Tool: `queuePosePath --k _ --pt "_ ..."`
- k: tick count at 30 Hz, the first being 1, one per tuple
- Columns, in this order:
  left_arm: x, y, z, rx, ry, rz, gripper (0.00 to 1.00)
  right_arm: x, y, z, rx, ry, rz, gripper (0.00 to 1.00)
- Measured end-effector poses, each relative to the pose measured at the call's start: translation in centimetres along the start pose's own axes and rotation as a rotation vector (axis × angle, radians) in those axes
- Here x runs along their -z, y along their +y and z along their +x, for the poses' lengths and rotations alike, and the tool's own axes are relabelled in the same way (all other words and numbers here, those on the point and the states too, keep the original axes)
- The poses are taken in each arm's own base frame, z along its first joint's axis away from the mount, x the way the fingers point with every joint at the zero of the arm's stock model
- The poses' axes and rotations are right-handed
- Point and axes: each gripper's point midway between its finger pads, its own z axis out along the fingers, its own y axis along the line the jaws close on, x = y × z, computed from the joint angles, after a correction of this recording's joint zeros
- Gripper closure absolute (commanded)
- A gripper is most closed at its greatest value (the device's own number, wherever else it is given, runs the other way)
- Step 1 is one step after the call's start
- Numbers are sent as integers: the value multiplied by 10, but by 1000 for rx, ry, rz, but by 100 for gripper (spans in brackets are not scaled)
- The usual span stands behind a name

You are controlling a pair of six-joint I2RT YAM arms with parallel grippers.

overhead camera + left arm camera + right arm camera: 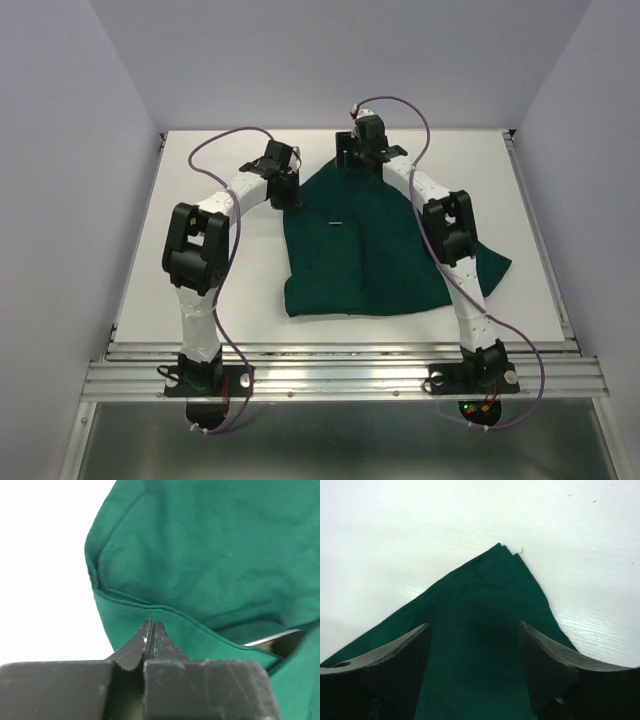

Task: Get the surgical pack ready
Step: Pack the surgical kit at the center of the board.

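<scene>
The dark green drape [370, 260] lies folded over on the white table, tapering to a corner at the far side. My left gripper [291, 198] is at the drape's left edge. In the left wrist view it [151, 625] is shut, its tips just over the drape's hem [210, 545], with no cloth seen between the jaws. A strip of the shiny steel tray [274, 639] peeks from under a fold. My right gripper [362, 160] hovers open over the drape's far corner [485, 595], its jaws wide apart [475, 625]. Forceps, gauze pads and packet are hidden.
A small dark slit [337, 222] shows in the drape's top fold. The drape's right corner [495, 265] spreads past my right arm. Bare white table [200, 280] lies left of the drape, with the metal rail [340, 375] at the near edge.
</scene>
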Motion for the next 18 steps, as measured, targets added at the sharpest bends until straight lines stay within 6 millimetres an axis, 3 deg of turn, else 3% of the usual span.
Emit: queuePosePath --k 8,12,18 --pt "-6 18 5 34 15 -49 100 -35 -30 21 96 12 117 21" --pt "-20 26 16 38 50 -78 100 -42 -34 30 121 26 120 21" --pt "-31 32 24 41 74 -95 100 -49 -32 27 139 1 109 22"
